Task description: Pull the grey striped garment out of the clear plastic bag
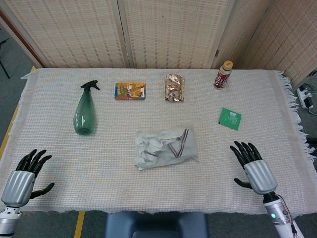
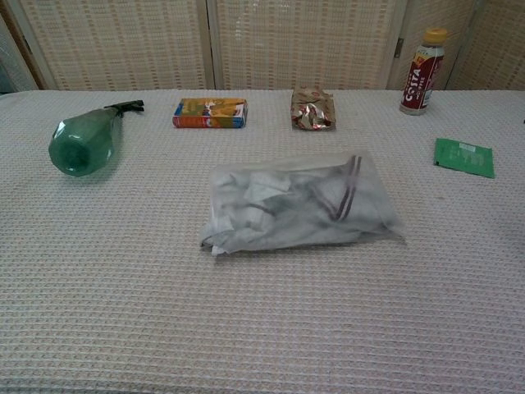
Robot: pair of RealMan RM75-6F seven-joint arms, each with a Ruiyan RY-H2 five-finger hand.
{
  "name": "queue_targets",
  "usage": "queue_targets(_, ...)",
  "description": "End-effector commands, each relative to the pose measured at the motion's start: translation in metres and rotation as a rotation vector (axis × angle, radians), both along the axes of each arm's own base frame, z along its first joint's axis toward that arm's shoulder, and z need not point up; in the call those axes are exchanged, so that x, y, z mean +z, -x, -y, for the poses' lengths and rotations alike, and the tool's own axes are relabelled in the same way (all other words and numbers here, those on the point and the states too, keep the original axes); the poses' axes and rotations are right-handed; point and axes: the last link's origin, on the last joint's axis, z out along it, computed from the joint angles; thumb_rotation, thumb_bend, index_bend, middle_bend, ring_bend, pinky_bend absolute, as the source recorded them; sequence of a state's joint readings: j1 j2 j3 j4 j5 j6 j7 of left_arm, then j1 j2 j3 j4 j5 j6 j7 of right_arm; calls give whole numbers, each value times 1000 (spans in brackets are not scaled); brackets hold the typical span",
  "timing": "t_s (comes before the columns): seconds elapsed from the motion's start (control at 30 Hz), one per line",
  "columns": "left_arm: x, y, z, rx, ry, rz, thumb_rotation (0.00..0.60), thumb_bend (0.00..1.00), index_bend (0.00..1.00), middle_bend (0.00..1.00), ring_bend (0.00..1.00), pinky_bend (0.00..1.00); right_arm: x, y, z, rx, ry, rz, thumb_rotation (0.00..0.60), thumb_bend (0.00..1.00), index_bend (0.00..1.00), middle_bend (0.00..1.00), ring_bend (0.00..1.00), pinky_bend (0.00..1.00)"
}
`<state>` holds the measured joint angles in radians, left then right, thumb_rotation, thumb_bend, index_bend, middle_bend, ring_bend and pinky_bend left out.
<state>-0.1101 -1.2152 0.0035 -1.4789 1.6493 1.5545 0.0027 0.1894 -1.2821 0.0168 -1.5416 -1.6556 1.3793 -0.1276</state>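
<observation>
Now the bag [image 1: 166,147] with the garment [image 2: 328,197] lies mid-table; left hand [image 1: 22,181] and right hand [image 1: 255,168] hover at the near edge, fingers spread, holding nothing.

bagged garment [image 1: 166,147] mid-table, left hand [image 1: 21,180] and right hand [image 1: 255,169] spread

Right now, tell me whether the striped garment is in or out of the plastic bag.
In. The grey striped garment lies crumpled inside the clear plastic bag, its stripes showing through the film; nothing sticks out, and neither hand touches it.
</observation>
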Motion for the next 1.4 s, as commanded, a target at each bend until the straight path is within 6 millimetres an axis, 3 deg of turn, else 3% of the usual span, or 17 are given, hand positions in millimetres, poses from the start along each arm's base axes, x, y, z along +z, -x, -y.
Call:
queue_targets(0.03,-1,-2,2,-12,8,2,559,204,210,134,33,165,-28,-24,24,97,-12,17,600,24,0,0,0,0)
queue_targets(0.17,-1,-1,2,-15,12,0,554,203,210,134,33,160,-62,-43,51,117,-33,57,600,21,0,0,0,0)
queue_targets(0.33,1,-1,1,-9,11,16,555,204,210,134,32,160,-100,-59,68,138,-39,88,600,9,0,0,0,0)
queue_targets(0.67,5,0,0,-6,-4,28,553,204,209,135,31,151,-145,-71,89,168,-17,97,600,6,0,0,0,0)
queue_targets(0.9,9,1,-2,3,-20,33,557,203,209,135,31,152,-160,-75,107,166,-10,70,600,5,0,0,0,0)
queue_targets(1.4,8,7,-8,40,-30,7,558,204,210,135,32,152,-159,-77,160,110,47,26,600,6,0,0,0,0)
